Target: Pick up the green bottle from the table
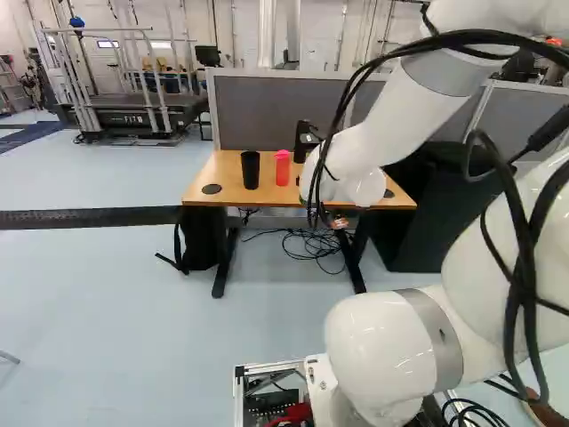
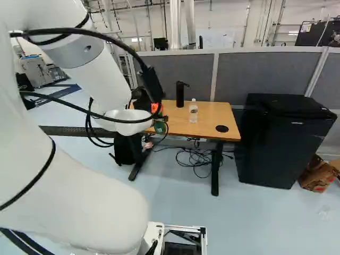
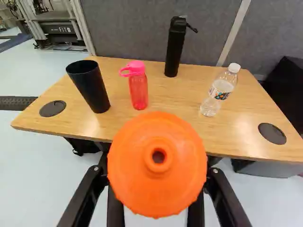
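Observation:
In the right base view my gripper (image 2: pixel 156 119) is mostly hidden behind the white wrist, at the near side of the table (image 2: pixel 204 125). The green bottle (image 2: pixel 160 127) shows there as a small green patch under its orange cap (image 2: pixel 158 108). Seen along the wrist, the orange cap (image 3: pixel 156 165) faces the camera and covers the bottle's body. My gripper (image 3: pixel 157 187) is shut on the bottle, one finger on each side below the cap. Beyond the cap lies the wooden tabletop (image 3: pixel 175 135). Whether the bottle's base touches anything is hidden.
On the table stand a black cup (image 3: pixel 89 87), a pink bottle (image 3: pixel 138 90), a tall black bottle (image 3: pixel 175 47) and a clear bottle (image 3: pixel 219 92). A grey partition (image 2: pixel 265 74) runs behind, with a black cabinet (image 2: pixel 287 138) beside the table. Cables (image 2: pixel 196 159) lie underneath.

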Available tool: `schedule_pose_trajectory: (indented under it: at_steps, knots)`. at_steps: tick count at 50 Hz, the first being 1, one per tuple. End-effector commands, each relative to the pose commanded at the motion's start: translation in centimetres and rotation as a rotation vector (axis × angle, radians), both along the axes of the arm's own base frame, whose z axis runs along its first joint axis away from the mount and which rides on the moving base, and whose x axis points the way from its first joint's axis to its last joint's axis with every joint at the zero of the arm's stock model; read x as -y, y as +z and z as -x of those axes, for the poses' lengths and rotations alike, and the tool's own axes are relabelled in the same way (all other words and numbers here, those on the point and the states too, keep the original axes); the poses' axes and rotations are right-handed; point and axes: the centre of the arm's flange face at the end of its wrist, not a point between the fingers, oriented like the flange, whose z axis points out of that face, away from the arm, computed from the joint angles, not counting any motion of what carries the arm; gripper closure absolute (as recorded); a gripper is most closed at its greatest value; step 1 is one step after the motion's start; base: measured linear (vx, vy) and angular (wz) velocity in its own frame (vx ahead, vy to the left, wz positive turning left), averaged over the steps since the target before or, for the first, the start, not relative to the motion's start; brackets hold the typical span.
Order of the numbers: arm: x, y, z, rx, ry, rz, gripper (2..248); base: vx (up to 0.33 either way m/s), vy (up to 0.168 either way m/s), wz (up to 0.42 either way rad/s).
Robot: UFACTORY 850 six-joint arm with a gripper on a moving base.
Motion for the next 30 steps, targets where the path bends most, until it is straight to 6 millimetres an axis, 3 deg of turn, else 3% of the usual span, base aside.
schedule_pose_trajectory:
  at_steps: [30]
  knots:
    - [-0.1, -2.9, 4.2, 0.083, 0.000, -0.002, 233, 0.000, 0.000, 0.000]
